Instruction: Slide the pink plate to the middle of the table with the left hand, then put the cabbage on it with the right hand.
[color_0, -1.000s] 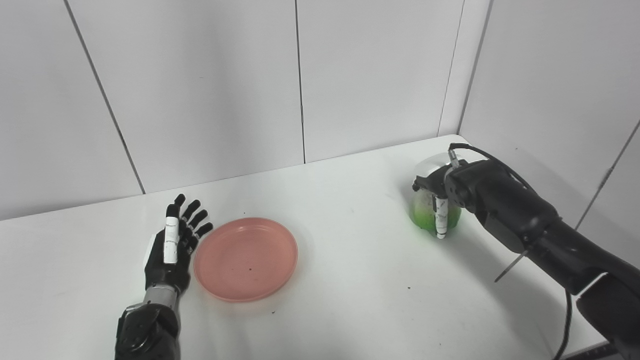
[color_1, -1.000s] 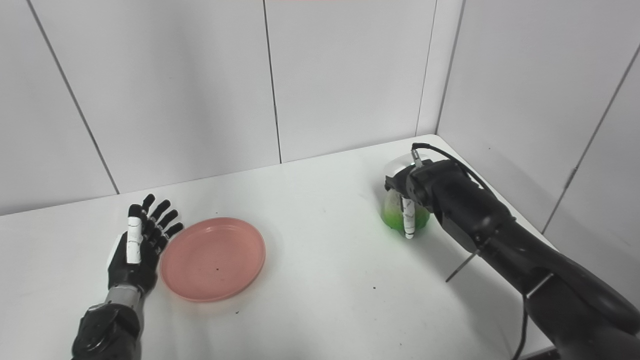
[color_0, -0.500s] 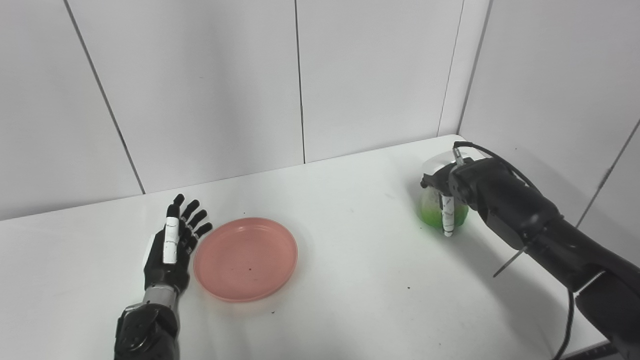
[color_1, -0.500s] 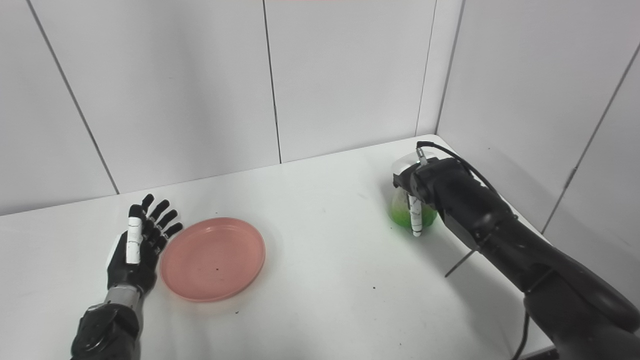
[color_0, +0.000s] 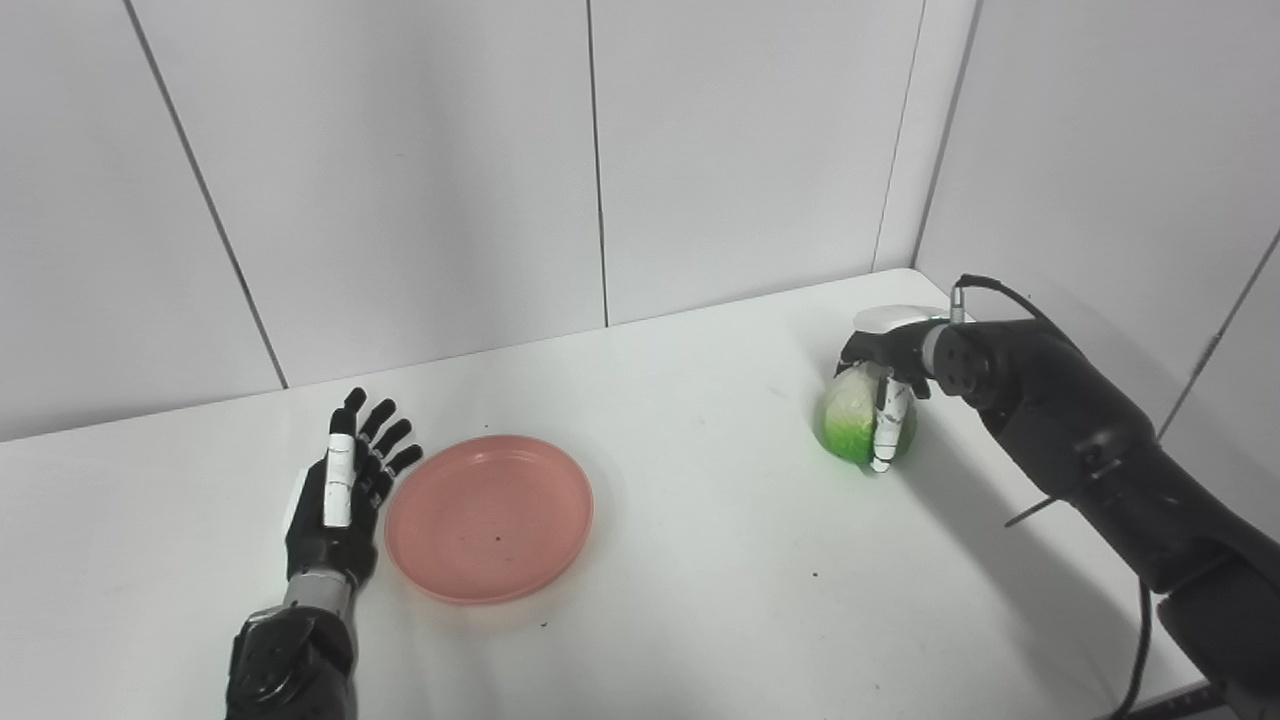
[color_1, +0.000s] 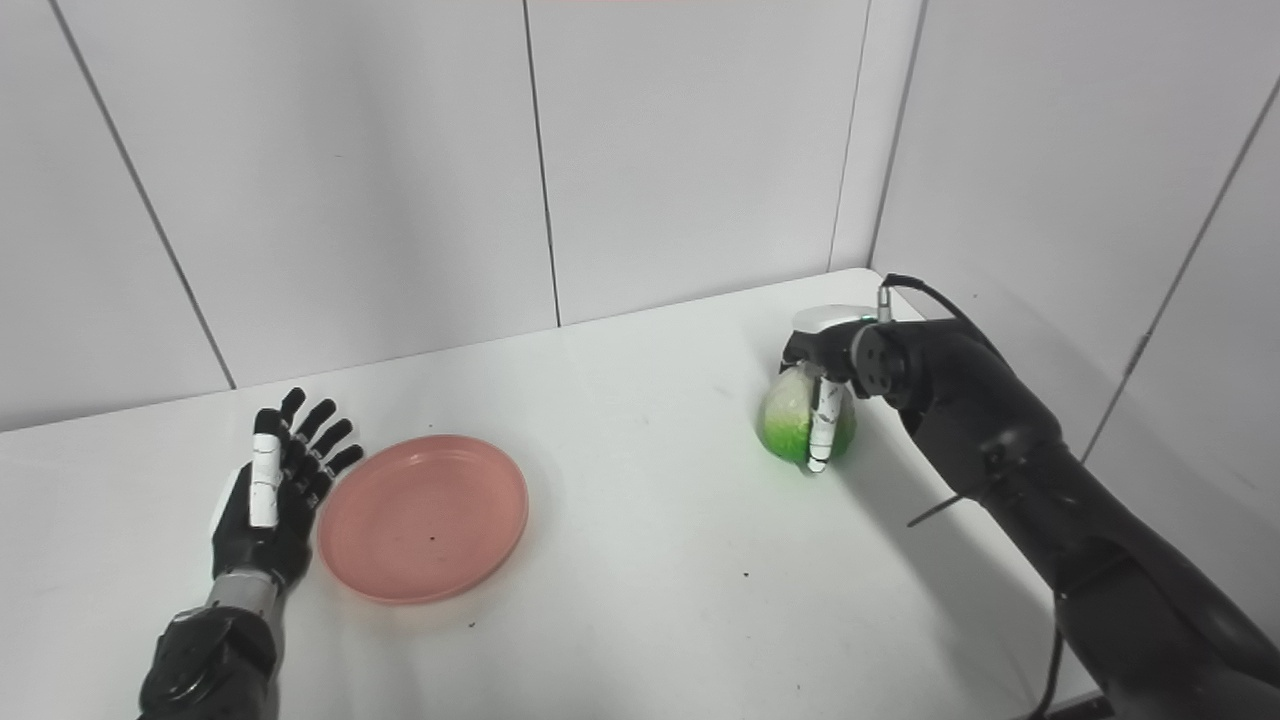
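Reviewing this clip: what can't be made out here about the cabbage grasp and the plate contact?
- Right robot hand: its far-side fingers are hidden behind the cabbage in both eye views, so the grip is unconfirmed.
- Cabbage underside: lifted or resting on the table, unclear.
- Left robot hand: contact with the pink plate rim, too fine to judge.

A plain white rectangular table fills the view, its far edge and right edge running up against pale panelled walls. Sitting flat on it, left of the table's middle and nearer the back wall than the front edge, is a shallow round pink plate with a single dark speck inside. Well to the right of that plate and farther back, close to the table's far right corner, a round cabbage, pale on top and bright green below, rests on the tabletop.
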